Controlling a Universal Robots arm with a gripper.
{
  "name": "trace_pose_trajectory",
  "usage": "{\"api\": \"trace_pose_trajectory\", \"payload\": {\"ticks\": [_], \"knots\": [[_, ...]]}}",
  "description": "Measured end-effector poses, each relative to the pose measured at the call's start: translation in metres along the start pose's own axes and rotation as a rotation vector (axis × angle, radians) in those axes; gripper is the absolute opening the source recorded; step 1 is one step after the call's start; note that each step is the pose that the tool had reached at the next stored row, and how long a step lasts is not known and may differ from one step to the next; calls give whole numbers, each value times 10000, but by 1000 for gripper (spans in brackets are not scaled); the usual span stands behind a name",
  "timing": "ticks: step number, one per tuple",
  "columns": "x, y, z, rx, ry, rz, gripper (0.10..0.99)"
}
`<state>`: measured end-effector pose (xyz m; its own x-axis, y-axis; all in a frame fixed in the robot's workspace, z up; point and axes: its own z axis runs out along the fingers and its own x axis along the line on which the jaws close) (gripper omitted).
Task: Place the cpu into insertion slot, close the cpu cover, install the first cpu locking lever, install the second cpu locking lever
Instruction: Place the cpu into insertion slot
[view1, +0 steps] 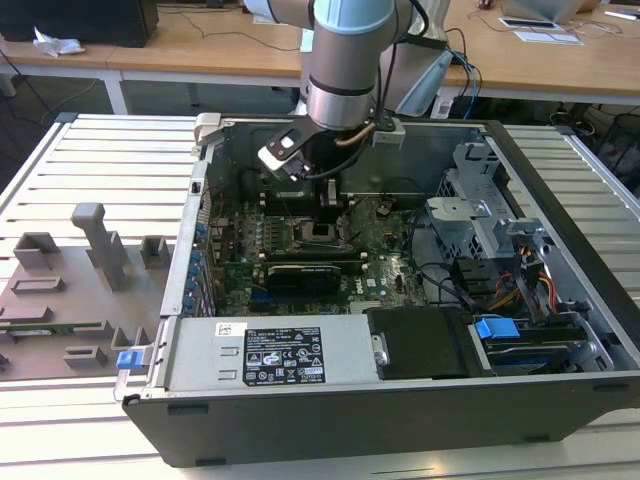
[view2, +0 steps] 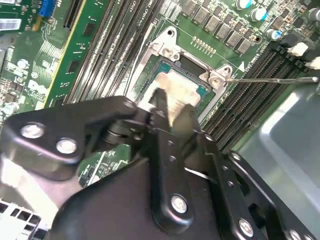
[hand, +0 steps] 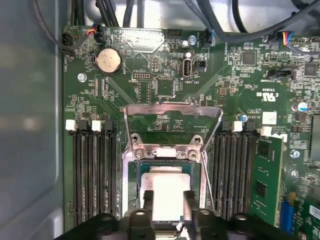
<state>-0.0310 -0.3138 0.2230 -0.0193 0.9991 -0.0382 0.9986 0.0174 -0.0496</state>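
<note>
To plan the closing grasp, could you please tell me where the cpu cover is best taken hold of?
The cpu cover stands tilted open off its hinge at the insertion slot. Probably pinch its free bar, farthest from the hinge, across the thin metal, coming from above. The tool holds nothing.

We take the insertion slot (view1: 322, 233) as our mark, amid the motherboard (view1: 390, 255). The cpu (hand: 167, 187) sits within its rim, the gripper (view1: 329, 203) directly over it. The cpu cover (hand: 170, 108), hinged at one slot edge, is swung away toward the coin battery (hand: 108, 60). On two opposite sides of the slot run memory slots (hand: 92, 170). The power supply (view1: 270, 355) lies before the slot, the drive cage (view1: 470, 215) to the exterior view's right, the fixture tray (view1: 50, 300) far to the exterior view's left.
</note>
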Motion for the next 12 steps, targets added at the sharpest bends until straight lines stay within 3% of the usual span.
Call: {"api": "trace_pose_trajectory", "payload": {"ticks": [1,3,9,12], "knots": [[-2,-2,-41,0,-1,0,231],[-5,-6,-117,0,-1,0,110],[-10,-14,-275,1,-1,-1,106],[-11,-15,-308,0,0,0,106]]}}
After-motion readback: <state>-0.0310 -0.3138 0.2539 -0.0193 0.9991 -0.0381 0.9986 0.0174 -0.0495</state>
